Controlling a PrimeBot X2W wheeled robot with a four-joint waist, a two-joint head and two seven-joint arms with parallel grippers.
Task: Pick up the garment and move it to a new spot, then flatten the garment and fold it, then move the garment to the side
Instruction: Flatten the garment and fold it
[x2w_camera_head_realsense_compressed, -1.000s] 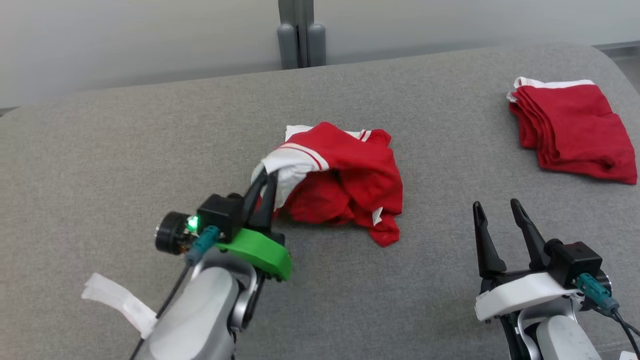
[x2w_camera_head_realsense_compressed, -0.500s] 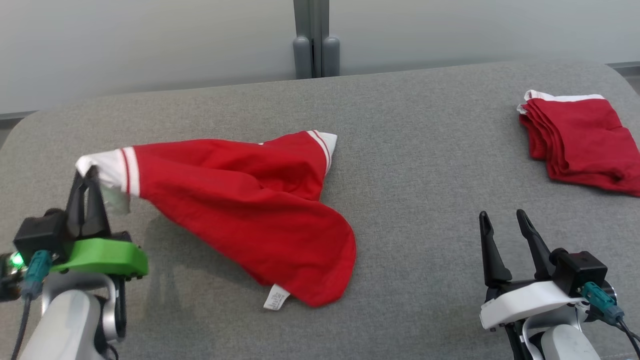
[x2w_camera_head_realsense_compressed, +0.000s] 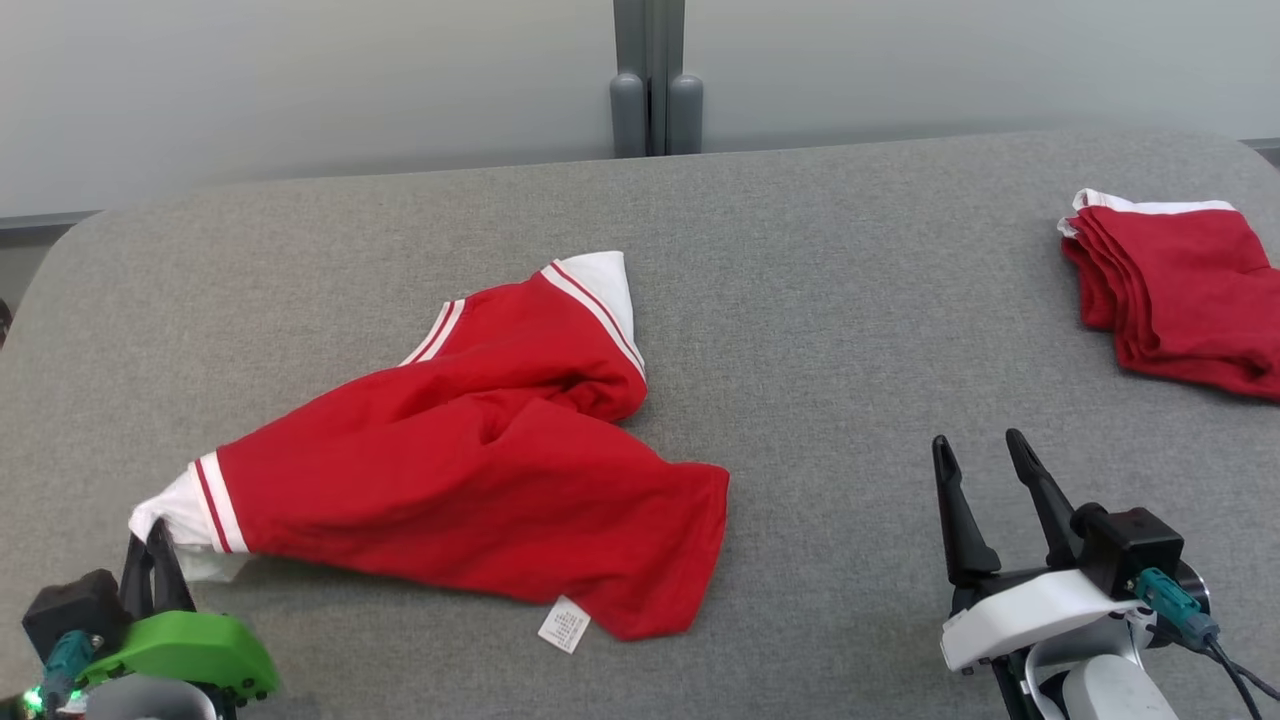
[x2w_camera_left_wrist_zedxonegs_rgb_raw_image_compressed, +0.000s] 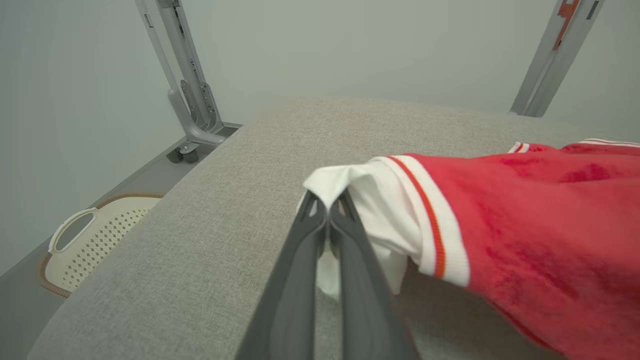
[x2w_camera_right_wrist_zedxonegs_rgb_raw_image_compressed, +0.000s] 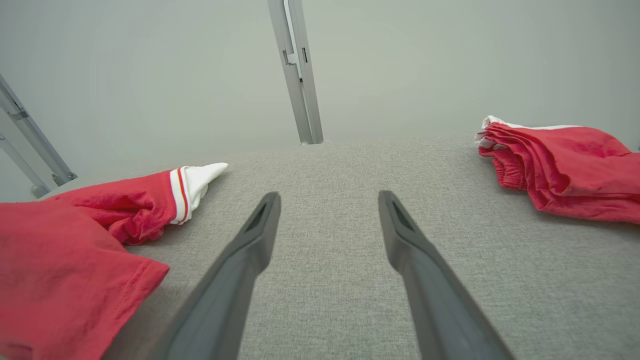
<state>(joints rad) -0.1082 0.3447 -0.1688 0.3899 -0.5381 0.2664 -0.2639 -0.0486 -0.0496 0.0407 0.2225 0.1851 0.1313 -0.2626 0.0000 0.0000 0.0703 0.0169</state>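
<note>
Since the earlier frame, the left end effector (x2w_camera_head_realsense_compressed: 148, 548) has drawn back to the lower-left corner of the head view, pulling the red fabric garment with white striped cuffs (x2w_camera_head_realsense_compressed: 470, 480) lower across the grey fabric tabletop (x2w_camera_head_realsense_compressed: 850, 300).

Head view: the garment lies spread left of centre. One cuff is clamped in the left end effector and the other points toward the far edge. A white care label (x2w_camera_head_realsense_compressed: 565, 627) shows at the near hem. The right end effector (x2w_camera_head_realsense_compressed: 978, 445) stands released, well apart from the garment. A folded red cloth pile (x2w_camera_head_realsense_compressed: 1180, 290) lies at far right.

Left wrist view: the fingers (x2w_camera_left_wrist_zedxonegs_rgb_raw_image_compressed: 300, 260) are pressed together on the bunched white cuff. A cream perforated basket (x2w_camera_left_wrist_zedxonegs_rgb_raw_image_compressed: 85, 240) sits on the floor beside the tabletop.

Right wrist view: the fingers (x2w_camera_right_wrist_zedxonegs_rgb_raw_image_compressed: 240, 270) are spread over bare tabletop, with the garment at left and the pile at right.
</note>
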